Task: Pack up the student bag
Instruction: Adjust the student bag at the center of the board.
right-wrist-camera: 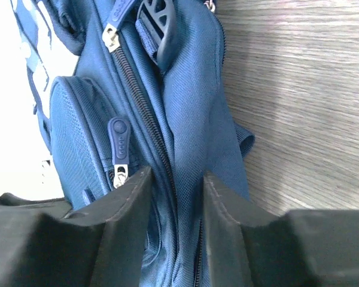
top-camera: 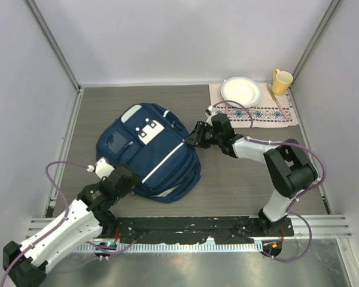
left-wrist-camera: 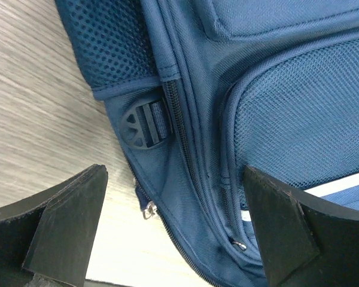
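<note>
The student bag [top-camera: 149,152] is lying flat mid-surface [top-camera: 239,179], the left hand [left-wrist-camera: 173,209] is gaping empty over its near corner, and the right hand [right-wrist-camera: 173,197] is pinching fabric beside a zip [right-wrist-camera: 146,113], likely risking a slip when pulling.

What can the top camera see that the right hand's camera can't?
Only the top view shows the plate, yellow mug, patterned cloth and left gripper. Only the right wrist view shows a zipper pull up close and the right gripper pinching a fold of fabric. Both show the blue backpack and the wooden table.
</note>
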`<state>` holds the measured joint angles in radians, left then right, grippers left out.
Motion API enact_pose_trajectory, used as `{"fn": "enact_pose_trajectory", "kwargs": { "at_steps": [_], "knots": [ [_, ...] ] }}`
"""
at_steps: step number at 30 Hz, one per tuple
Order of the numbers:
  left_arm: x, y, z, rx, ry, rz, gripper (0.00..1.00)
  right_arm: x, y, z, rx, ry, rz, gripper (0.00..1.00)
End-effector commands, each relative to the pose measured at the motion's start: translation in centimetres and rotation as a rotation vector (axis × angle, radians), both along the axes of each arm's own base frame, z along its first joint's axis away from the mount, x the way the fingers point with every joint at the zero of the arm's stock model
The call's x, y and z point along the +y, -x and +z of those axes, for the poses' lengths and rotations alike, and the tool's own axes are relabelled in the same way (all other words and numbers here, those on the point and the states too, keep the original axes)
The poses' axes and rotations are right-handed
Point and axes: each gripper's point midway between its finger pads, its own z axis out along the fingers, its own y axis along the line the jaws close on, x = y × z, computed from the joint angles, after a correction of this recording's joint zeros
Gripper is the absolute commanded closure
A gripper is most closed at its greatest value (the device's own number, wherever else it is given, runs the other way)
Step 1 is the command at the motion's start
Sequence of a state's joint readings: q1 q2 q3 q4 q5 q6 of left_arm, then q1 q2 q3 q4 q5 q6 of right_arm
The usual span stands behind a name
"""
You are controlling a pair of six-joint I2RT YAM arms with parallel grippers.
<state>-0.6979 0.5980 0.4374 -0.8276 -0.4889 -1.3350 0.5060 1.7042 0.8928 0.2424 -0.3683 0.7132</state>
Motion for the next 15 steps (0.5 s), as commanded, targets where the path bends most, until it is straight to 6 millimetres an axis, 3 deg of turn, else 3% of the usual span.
{"fn": "enact_pose_trajectory", "kwargs": {
  "at_steps": [1, 2, 7, 8, 9, 11, 12, 13, 15],
  "knots": [
    [-3.0, -2.8, 0.6, -0.131, 0.151, -0.014, 0.02, 1.1, -0.4, 2.2, -0.052, -0.098, 0.026, 0.64],
    [-3.0, -3.0, 0.5, -0.144, 0.149, -0.022, 0.05, 0.9, 0.1, 2.0, -0.043, -0.101, 0.022, 0.76],
    [-2.3, -5.6, 1.1, -0.191, 0.132, -0.027, 0.18, -0.4, 1.7, 1.4, -0.022, -0.109, -0.023, 0.99],
    [-2.7, -5.7, 0.6, -0.154, 0.145, -0.058, 0.2, -0.9, 2.6, 0.4, 0.0, -0.1, -0.033, 0.99],
    [-2.6, -6.4, 1.0, -0.162, 0.128, -0.089, 0.2, -1.0, 2.9, 1.1, -0.018, -0.113, -0.037, 0.99],
    [-1.7, -8.3, 1.1, -0.159, 0.133, -0.079, 0.21, -1.4, 4.3, 0.3, 0.0, -0.095, -0.038, 0.99],
    [-2.3, -9.0, 1.9, -0.159, 0.166, -0.121, 0.21, -1.4, 4.8, 0.1, 0.006, -0.089, -0.041, 0.99],
    [-1.2, -10.2, 2.3, -0.179, 0.146, -0.12, 0.21, -1.1, 5.5, 0.9, -0.016, -0.094, -0.039, 0.99],
    [-1.2, -11.9, 2.9, -0.153, 0.186, -0.163, 0.2, -1.0, 6.9, 0.3, -0.004, -0.08, -0.041, 0.99]
  ]
}}
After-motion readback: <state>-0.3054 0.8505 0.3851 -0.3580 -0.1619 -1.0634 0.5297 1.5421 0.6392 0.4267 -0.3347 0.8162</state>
